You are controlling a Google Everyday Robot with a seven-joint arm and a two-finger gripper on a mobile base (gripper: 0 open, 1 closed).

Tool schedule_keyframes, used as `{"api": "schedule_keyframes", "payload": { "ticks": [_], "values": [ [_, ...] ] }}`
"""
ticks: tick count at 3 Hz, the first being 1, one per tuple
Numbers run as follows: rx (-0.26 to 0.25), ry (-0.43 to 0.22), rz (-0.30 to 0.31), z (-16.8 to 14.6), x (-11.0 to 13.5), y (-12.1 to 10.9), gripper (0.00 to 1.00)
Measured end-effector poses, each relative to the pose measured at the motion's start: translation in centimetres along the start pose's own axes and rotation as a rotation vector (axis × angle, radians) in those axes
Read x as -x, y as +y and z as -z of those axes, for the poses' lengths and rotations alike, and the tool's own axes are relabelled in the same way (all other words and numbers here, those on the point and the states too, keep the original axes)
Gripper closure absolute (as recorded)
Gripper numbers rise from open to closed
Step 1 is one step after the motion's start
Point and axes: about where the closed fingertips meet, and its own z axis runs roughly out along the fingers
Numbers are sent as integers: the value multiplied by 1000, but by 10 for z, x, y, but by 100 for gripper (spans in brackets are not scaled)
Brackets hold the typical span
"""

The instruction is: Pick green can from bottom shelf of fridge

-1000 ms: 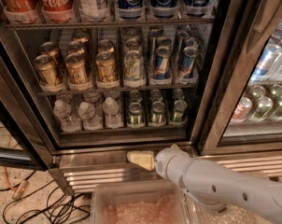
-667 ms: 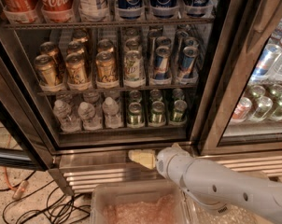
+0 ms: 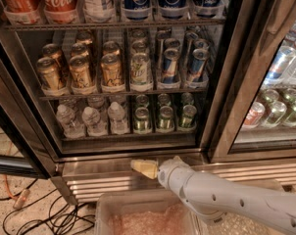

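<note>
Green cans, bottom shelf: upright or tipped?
Upright: green cans stand on the bottom shelf, silver tops up. Claw sits below, at the steel base.

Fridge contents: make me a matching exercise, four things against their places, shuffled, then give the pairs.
1 green cans
2 water bottles
3 gold-tan cans
4 tool

A middle shelf, left
B in front of the steel base panel
C bottom shelf, right
D bottom shelf, left

Pairs: 1-C, 2-D, 3-A, 4-B

Pale-grey tubular arm (image 3: 236, 202), dotted with small dark holes, is ending in a cream gripper (image 3: 144, 169) at the fridge (image 3: 99, 164) sill.
</note>
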Motion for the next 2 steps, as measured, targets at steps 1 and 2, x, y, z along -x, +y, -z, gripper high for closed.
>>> {"api": "schedule_keyframes", "payload": {
  "ticks": [1,2],
  "values": [
    [-33,-59,-40,-29,-6,-4,0],
    [-77,-135,-52,-52,-7,0,0]
  ]
}}
